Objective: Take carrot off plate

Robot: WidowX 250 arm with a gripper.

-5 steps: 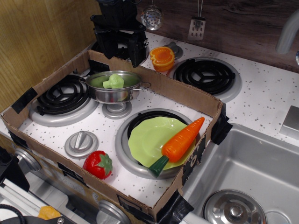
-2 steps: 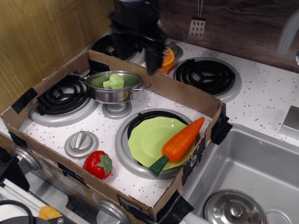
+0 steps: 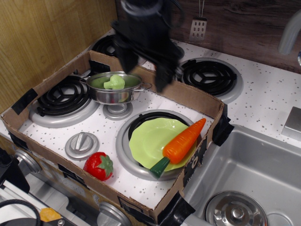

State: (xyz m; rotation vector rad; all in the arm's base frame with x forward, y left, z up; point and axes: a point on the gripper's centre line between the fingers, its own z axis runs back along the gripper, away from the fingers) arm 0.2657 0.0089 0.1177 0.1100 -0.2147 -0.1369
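The orange carrot (image 3: 182,142) lies slantwise across the right side of the light green plate (image 3: 148,140), green stem end toward the front, tip over the plate's far right rim. The plate sits on the front right burner inside the cardboard box. My black gripper (image 3: 145,70) hangs blurred above the box's back wall, behind and left of the plate, well clear of the carrot. Its two fingers (image 3: 162,77) stand apart and hold nothing.
A steel pot (image 3: 115,89) with a green toy in it stands left of the gripper. A red strawberry (image 3: 99,165) lies at the front. The cardboard box wall (image 3: 188,96) rings the stove; a sink (image 3: 254,174) is at the right. A knob (image 3: 81,144) sits front left.
My gripper has moved right and forward from the back left burner toward the box's back wall, and now hides the cut orange half. The carrot and plate have not moved.
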